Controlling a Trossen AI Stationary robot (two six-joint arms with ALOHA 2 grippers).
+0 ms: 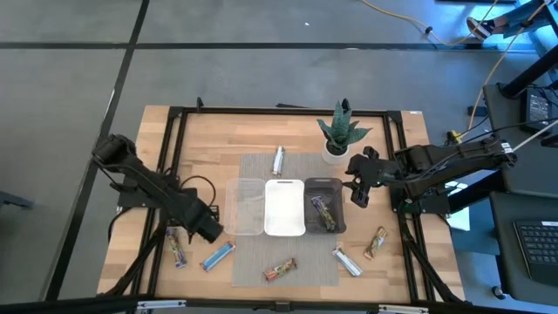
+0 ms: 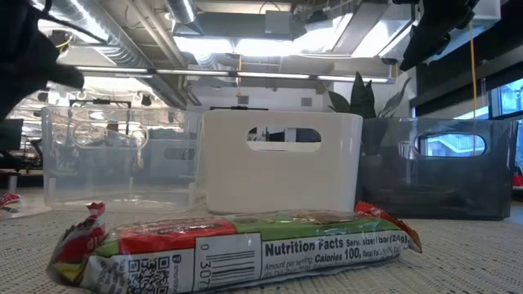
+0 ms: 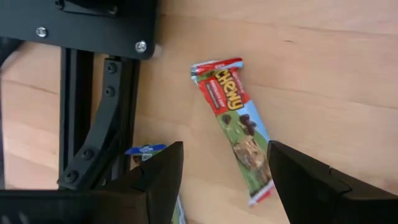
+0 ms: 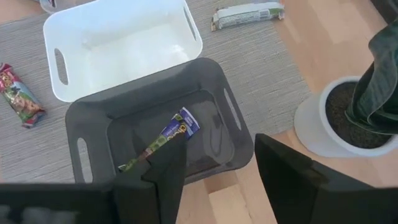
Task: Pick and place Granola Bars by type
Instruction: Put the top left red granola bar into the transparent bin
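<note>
While the open, empty left gripper (image 3: 224, 180) hovers directly above a red-green foil granola bar (image 3: 238, 123), presumably lining up to grasp, the open, empty right gripper (image 4: 214, 171) waits above the dark grey plastic bin (image 4: 87, 124), where one purple-green foil bar (image 4: 163, 142) lies.

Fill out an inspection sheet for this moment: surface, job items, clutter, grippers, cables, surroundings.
Surface: wooden table with a grey mat in the middle.
Job items: one granola bar lies in the dark grey bin; the white bin and clear bin look empty. Loose bars: silver one behind the bins, red-green one on the mat's front edge, blue one, Chewy bar, plus two front right.
Clutter: potted plant beside the dark bin.
Grippers: left gripper open above the Chewy bar, holding nothing; right gripper open above the dark bin, empty.
Cables: yellow cable on the floor, off the table.
Surroundings: desks with a keyboard on the right.
</note>
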